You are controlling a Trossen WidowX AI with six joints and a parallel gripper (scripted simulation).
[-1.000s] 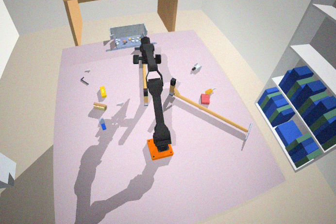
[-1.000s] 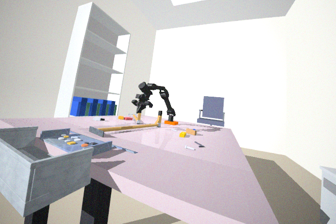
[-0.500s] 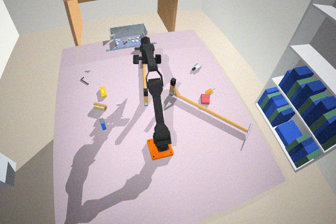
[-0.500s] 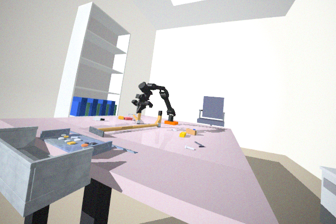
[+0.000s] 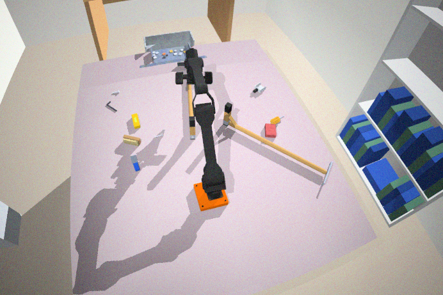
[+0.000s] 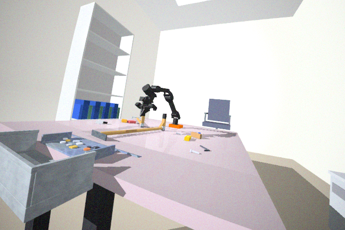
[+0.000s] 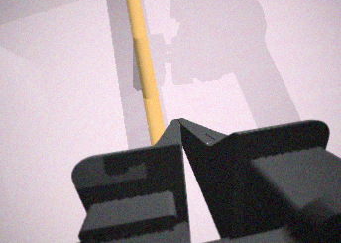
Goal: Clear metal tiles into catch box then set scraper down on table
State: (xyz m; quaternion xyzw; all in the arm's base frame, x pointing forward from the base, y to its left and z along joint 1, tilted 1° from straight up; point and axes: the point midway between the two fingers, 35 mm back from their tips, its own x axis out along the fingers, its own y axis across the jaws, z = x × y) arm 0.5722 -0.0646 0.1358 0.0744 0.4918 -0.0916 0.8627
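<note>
Several small white, yellow, orange and dark tiles lie on the blue-grey bench plate [image 5: 166, 59] [image 6: 59, 146]. The grey catch box [image 5: 169, 39] [image 6: 62, 180] stands at its far end; I see no tiles in its visible part. A long wooden-handled scraper [image 5: 190, 99] [image 6: 132, 130] lies along the table, its wide grey head near the plate and an upright black-topped grip at its other end. My gripper [image 6: 141, 115] [image 7: 179, 119] is shut and empty, above and just beside that handle. The arm hides the fingers in the top view.
A second long tool [image 5: 280, 149] with a thin crosswise head and an upright grip lies to the right. A red block [image 5: 270, 130], an orange item [image 5: 274, 120] and a silver-black part [image 5: 259, 88] lie right; a yellow block [image 5: 135, 121] [image 6: 187, 137] and a wooden block [image 5: 132, 140] lie left.
</note>
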